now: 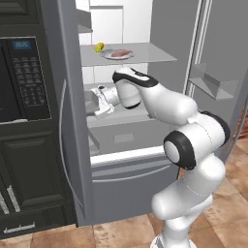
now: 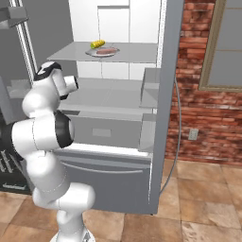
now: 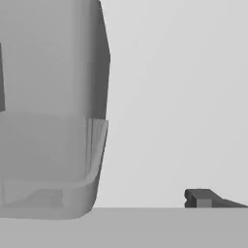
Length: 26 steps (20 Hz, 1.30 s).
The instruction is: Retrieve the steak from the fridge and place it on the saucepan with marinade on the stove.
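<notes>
The fridge (image 1: 127, 180) stands with its doors open. On its upper grey shelf (image 1: 155, 57) a pinkish-red steak (image 1: 120, 53) lies on a pale plate (image 1: 110, 56); the right base view shows the steak (image 2: 107, 50) too. My gripper (image 1: 93, 105) is inside the fridge one level below that shelf, left of the steak, pointing left toward the open left door. Its jaws are open with nothing between them. One dark fingertip (image 3: 203, 197) rises at the bottom of the hand view, facing white fridge wall. The saucepan, marinade and stove are out of view.
A small yellow ear of corn (image 1: 99, 47) lies just left of the plate. The left fridge door (image 1: 65, 121) with its grey door bin (image 3: 48, 160) is close to my hand. A black wall oven (image 1: 24, 80) stands at the left, a brick wall (image 2: 208, 118) at the right.
</notes>
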### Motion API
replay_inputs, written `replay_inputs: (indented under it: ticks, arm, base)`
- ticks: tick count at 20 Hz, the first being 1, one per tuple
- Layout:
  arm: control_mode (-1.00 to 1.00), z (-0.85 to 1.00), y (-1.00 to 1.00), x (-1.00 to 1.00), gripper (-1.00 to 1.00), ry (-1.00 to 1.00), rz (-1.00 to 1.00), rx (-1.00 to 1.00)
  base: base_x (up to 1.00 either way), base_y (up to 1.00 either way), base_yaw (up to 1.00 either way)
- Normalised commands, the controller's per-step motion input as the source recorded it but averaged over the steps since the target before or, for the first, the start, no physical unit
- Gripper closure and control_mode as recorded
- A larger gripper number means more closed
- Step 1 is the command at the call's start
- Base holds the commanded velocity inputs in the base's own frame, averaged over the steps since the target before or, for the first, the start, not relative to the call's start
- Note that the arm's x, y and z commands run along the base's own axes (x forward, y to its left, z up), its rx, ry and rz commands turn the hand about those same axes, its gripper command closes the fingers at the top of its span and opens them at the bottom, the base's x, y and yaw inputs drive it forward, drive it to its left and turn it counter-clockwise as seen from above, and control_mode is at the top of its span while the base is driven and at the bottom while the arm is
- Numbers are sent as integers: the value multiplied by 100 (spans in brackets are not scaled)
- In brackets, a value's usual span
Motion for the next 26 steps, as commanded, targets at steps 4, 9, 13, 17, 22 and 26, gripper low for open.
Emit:
replay_inputs:
  ticks: [4,9,13,17,22,26]
  arm:
    - [-100,0,45,0,-100,0,0,0]
    - [-100,0,45,-5,-100,0,0,0]
    - [-100,0,58,-8,-100,0,0,0]
    - [-100,0,60,-6,-100,0,0,0]
    - [-100,0,22,0,-100,0,0,0]
    - [-100,0,-31,-14,-100,0,0,0]
  base:
    - [0,0,0]
    - [0,0,0]
    - [0,0,0]
    - [0,0,0]
    - [0,0,0]
    - [0,0,0]
